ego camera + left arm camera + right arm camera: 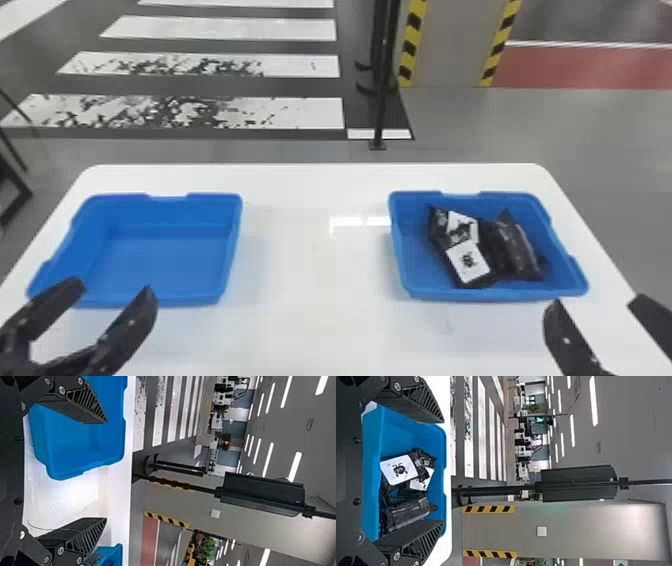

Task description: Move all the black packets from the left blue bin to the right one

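- The left gripper (111, 290) stands open with nothing between its fingers; in the head view its tips overlap the near edge of the left blue bin (175, 301).
- The right gripper (595, 301) is likewise spread and unloaded, near the near right corner of the right blue bin (482, 296). Neither is gripping a packet.
- The left bin sits upright on the white bench (315, 325), its floor bare wherever the head view looks in; a fingertip covers a little of its near left corner.
- The black packets lie together inside the right bin: packets with white labels (467, 261) overlap towards the middle, and a darker packet (520, 245) rests against them on the right-hand side. They overlap too much for a sure count.
- All of them appear to be below the rim, with none caught over a wall.
- Judging from this, the carrying looks finished, and the step in hand is clearing away and waiting.
- The next move should be small: keep both grippers clear of the bins and draw them back, with no further grasp needed.
- The likeliest slip would be a fingertip dipping low, catching a near rim and dragging a bin along the bench, so staying high would be wise.
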`<state>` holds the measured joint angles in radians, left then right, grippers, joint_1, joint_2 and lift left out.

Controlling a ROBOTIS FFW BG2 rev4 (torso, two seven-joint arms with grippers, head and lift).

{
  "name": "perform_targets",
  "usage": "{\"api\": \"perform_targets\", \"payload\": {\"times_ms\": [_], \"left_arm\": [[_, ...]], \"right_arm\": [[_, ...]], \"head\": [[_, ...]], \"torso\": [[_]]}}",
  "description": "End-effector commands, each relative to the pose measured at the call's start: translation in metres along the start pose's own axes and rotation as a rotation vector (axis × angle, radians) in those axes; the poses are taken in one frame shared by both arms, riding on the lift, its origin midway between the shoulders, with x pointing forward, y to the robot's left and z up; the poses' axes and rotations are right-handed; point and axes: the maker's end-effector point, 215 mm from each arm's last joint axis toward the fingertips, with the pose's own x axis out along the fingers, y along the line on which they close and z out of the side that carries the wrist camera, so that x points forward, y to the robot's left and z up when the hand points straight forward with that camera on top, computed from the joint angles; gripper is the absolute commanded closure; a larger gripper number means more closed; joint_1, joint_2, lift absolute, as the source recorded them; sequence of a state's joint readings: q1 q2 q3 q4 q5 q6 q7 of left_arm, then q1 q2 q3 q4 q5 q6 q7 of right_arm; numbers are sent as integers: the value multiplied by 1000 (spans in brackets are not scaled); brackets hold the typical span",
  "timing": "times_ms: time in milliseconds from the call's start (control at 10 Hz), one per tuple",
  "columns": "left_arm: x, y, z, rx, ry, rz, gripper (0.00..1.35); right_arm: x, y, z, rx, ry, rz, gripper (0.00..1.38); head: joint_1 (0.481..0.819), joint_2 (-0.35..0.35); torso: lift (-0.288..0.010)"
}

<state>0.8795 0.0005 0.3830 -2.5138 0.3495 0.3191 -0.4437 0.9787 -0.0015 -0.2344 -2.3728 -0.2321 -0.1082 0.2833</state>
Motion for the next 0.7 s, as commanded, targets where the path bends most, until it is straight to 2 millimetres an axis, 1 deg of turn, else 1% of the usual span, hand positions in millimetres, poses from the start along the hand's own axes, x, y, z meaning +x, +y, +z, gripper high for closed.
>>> {"api": "perform_targets", "payload": {"times_ms": [0, 300, 400, 600], "left_arm": [[-3, 3, 2, 24, 4, 14, 190], [-3, 1, 7, 35, -7, 12, 190], [-4, 2, 5, 33, -3, 13, 190], [-3, 1, 7, 35, -7, 12, 190]], "right_arm": [[3, 12, -1, 40, -7, 15, 137], [4, 17, 0, 54, -17, 21, 139], [4, 17, 0, 56, -17, 20, 139], [4, 17, -1, 59, -16, 21, 140]], "head": [[695, 2], [695, 38], [695, 40], [695, 41]], "torso": [[-140], [-140], [-140], [-140]]}}
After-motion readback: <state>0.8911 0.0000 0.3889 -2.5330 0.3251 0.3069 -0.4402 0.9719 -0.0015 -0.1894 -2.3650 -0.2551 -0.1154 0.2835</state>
